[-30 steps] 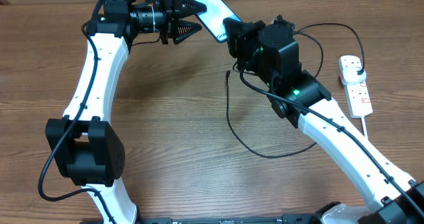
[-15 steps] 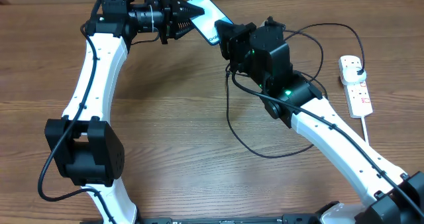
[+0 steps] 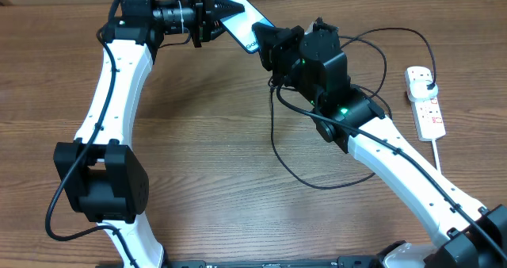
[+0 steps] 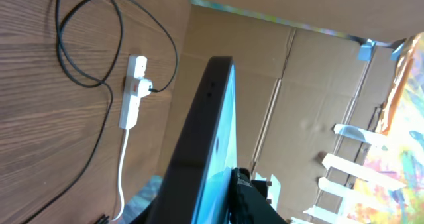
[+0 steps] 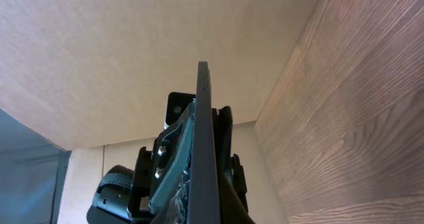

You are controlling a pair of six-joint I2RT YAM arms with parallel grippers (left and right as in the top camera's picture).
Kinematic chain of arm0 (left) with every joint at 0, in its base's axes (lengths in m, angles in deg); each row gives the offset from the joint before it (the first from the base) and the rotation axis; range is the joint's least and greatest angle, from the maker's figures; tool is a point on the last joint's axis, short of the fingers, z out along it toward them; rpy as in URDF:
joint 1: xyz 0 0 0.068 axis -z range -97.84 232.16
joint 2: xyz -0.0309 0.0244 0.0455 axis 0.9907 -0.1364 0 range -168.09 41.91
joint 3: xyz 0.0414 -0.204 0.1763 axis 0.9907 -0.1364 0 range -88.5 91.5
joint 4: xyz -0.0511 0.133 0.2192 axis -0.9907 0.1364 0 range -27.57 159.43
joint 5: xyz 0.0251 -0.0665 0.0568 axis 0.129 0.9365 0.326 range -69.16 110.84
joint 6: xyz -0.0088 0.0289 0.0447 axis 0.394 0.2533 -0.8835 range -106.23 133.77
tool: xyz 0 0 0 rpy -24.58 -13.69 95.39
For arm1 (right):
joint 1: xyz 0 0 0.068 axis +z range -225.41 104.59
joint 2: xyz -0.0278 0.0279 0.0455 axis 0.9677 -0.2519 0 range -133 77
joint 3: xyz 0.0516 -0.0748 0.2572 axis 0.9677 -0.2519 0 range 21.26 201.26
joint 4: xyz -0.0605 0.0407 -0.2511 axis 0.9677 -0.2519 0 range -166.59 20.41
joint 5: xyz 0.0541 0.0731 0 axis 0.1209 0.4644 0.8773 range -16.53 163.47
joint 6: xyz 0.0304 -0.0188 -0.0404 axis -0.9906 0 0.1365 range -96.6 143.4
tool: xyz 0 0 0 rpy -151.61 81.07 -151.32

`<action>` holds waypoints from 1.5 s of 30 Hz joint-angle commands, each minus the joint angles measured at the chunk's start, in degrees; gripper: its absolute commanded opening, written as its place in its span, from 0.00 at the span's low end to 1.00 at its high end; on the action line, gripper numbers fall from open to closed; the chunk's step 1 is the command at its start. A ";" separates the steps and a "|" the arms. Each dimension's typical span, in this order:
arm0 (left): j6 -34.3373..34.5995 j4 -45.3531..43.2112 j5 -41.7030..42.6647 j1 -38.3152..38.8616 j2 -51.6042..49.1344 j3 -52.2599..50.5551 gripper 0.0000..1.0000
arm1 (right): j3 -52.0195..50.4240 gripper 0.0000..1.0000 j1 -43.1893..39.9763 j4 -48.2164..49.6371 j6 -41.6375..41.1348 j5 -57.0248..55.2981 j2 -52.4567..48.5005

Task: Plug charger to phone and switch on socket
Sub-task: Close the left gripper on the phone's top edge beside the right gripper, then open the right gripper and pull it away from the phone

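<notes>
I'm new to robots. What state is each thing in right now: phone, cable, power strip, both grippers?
phone: screen lit, off the table, held by the right gripper, the left still closing on it.
left gripper: closing on the phone.
right gripper: shut on the phone.
charger: plugged into the socket, free end lying on the table.
socket: flat on the table; switch position too small to tell.

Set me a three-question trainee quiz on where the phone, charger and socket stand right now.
1. True or false: the phone lies flat on the table.
2. The charger has its white plug: A in the socket; B in the right gripper; C on the phone.
3. Fill in: the ___ gripper holds the phone's end nearer the socket.
Key: 1 false, the right gripper holds it above the table, the left still closing on it. 2 A. 3 right.
</notes>
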 commanded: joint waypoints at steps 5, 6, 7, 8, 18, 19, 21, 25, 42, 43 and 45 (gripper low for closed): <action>3.37 -3.93 2.36 0.04 0.68 0.96 0.07 | 0.72 0.04 0.52 1.92 -0.07 1.51 0.83; 3.50 -4.11 2.58 0.04 0.68 0.96 0.06 | 0.72 0.04 0.52 1.92 -0.07 1.51 0.83; 3.50 -4.17 2.84 0.04 0.68 0.96 0.05 | 0.72 0.04 0.52 1.92 -0.07 1.51 0.83; 3.50 -4.15 2.91 0.04 0.68 0.96 0.05 | 0.72 0.04 0.50 1.92 -0.07 1.49 0.83; 3.39 -4.15 3.02 0.04 0.68 0.96 0.04 | 0.72 0.21 0.46 1.88 0.00 1.07 0.83; 3.15 -4.15 2.99 0.04 0.68 0.96 0.04 | 0.72 0.22 0.46 1.88 0.00 1.07 0.83; 2.29 -4.15 2.82 0.04 0.68 0.96 0.04 | 0.72 0.22 0.46 1.88 0.00 1.07 0.83; -1.77 -4.13 2.80 0.04 0.68 0.96 0.04 | 0.72 0.39 0.46 1.11 0.04 1.07 0.83; -20.17 -0.20 2.84 -4.11 0.68 0.94 0.04 | 0.72 0.81 0.42 -11.04 20.90 -5.38 0.83; -23.23 -0.13 2.89 -4.57 0.68 0.87 0.04 | 0.72 0.85 0.42 -11.32 25.18 -5.38 0.83; -28.04 1.25 2.86 -5.44 0.68 0.85 0.04 | 0.72 0.94 0.42 -12.87 32.85 -5.38 0.83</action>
